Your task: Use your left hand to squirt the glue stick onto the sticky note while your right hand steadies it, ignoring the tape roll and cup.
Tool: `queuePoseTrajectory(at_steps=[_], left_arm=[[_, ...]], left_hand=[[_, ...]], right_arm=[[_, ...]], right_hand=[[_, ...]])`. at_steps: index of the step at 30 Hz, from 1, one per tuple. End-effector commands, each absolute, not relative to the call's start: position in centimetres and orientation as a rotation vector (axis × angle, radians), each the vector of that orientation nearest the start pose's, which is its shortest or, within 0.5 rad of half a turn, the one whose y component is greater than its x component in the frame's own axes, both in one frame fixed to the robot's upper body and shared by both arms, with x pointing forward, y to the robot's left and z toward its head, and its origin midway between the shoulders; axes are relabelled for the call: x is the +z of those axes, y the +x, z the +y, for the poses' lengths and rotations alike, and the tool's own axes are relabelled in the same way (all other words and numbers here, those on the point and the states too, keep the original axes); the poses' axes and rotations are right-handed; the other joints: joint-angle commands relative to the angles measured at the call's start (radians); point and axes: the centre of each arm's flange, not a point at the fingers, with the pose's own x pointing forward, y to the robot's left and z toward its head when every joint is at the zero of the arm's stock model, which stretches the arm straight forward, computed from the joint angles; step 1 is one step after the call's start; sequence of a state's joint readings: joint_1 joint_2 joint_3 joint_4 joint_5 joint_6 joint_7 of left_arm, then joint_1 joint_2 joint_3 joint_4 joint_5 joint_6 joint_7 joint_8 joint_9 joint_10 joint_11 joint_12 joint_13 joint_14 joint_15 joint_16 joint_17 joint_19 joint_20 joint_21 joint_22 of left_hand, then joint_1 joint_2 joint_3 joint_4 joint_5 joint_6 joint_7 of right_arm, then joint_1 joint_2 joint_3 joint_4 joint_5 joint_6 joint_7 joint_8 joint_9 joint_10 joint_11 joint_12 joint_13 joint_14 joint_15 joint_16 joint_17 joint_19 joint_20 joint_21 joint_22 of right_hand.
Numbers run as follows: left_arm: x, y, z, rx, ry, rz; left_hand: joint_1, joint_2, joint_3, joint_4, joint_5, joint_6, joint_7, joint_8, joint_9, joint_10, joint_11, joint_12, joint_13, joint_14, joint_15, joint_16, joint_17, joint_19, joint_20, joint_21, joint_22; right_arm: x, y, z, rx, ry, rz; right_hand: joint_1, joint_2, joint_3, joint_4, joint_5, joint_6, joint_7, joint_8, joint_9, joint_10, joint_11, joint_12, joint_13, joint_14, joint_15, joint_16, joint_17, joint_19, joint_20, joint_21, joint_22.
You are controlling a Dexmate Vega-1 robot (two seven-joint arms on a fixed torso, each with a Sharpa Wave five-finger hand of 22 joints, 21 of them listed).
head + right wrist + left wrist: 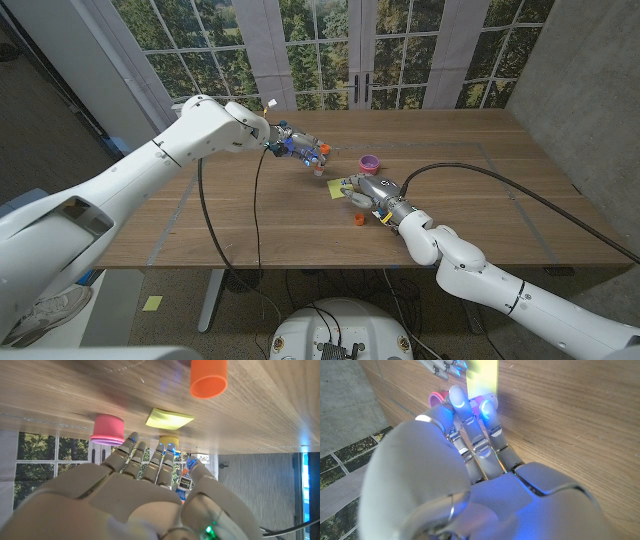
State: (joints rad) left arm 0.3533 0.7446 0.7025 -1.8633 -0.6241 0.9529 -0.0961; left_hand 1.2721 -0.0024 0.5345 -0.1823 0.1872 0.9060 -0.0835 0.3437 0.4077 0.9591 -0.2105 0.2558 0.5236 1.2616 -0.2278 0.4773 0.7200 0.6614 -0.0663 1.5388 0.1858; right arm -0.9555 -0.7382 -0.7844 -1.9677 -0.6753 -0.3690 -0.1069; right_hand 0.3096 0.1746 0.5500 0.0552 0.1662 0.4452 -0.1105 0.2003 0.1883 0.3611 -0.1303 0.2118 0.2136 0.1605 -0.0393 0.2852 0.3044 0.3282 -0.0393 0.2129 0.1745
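Gripping the cylindrical glue stick (318, 163), left hand (298, 146) hovers above the woodgrain table (480, 215). Right hand (366, 190), fingers spread, empty, sits beside the square yellow sticky note (334, 187). Nearby: pink cup (369, 162), orange plastic cap (357, 219).

- The glue stick (184, 486), seen past the right hand's fingers in the right wrist view, bears a blue and orange label; its print is too small to read.
- No other readable text.
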Motion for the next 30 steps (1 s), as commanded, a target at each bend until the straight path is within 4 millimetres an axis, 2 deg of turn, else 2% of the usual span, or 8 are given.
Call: queuePoseTrajectory(at_steps=[1,9,13,23,30], left_arm=[[9.3,59.6,16.9,-0.425,0.641,0.012],[9.1,59.8,16.7,-0.432,0.641,0.013],[8.9,60.1,16.6,-0.444,0.645,0.017],[8.4,60.6,16.3,-0.461,0.638,0.040],[8.2,60.9,16.2,-0.478,0.639,0.046]], left_hand=[[0.016,0.014,0.007,0.004,0.007,0.144,0.144,-0.002,0.000,0.252,0.082,0.007,0.119,0.001,-0.007,-0.017,0.004,0.001,-0.135,-0.003,0.004],[0.016,0.014,0.007,0.004,0.008,0.145,0.144,-0.005,0.003,0.254,0.086,0.007,0.121,0.002,-0.007,-0.019,0.004,0.001,-0.135,-0.002,0.003],[0.015,0.014,0.006,0.004,0.008,0.145,0.142,-0.007,0.005,0.252,0.083,0.005,0.122,0.001,-0.007,-0.021,0.004,0.001,-0.135,-0.002,0.003],[0.015,0.014,0.006,0.004,0.008,0.148,0.143,-0.011,0.006,0.253,0.085,0.003,0.122,0.003,-0.008,-0.024,0.005,0.002,-0.135,-0.002,0.003],[0.015,0.014,0.006,0.004,0.008,0.148,0.143,-0.014,0.008,0.254,0.083,0.002,0.123,0.003,-0.007,-0.028,0.004,0.000,-0.135,-0.003,0.002]], right_arm=[[-9.7,55.3,-11.9,0.117,-1.433,-0.613],[-9.7,55.7,-12.0,0.119,-1.434,-0.591],[-9.7,55.8,-12.1,0.106,-1.434,-0.590],[-9.5,56.3,-12.0,0.116,-1.426,-0.586],[-9.5,56.6,-11.8,0.118,-1.442,-0.570]], right_hand=[[-0.032,0.001,-0.015,0.017,0.004,0.025,0.002,0.012,0.004,0.025,0.006,0.009,0.003,0.001,-0.127,0.007,0.006,0.004,-0.034,-0.006,0.002],[-0.056,0.006,-0.021,0.040,0.008,0.045,0.009,0.016,0.004,0.040,0.008,0.013,0.002,0.002,-0.126,0.005,0.007,0.004,-0.034,-0.007,0.002],[-0.080,-0.001,-0.030,0.059,0.009,0.054,0.015,0.017,0.003,0.045,0.022,0.012,0.002,0.005,-0.121,0.004,0.006,0.005,-0.031,-0.007,0.002],[-0.097,-0.005,-0.034,0.071,0.012,0.050,0.026,0.011,0.003,0.035,0.030,0.007,0.001,0.007,-0.122,-0.001,0.001,0.004,-0.029,-0.008,0.001],[-0.108,-0.003,-0.030,0.078,0.016,0.078,0.030,0.019,0.002,0.059,0.027,0.014,0.001,0.013,-0.122,-0.007,-0.007,0.003,-0.030,-0.009,0.001]])
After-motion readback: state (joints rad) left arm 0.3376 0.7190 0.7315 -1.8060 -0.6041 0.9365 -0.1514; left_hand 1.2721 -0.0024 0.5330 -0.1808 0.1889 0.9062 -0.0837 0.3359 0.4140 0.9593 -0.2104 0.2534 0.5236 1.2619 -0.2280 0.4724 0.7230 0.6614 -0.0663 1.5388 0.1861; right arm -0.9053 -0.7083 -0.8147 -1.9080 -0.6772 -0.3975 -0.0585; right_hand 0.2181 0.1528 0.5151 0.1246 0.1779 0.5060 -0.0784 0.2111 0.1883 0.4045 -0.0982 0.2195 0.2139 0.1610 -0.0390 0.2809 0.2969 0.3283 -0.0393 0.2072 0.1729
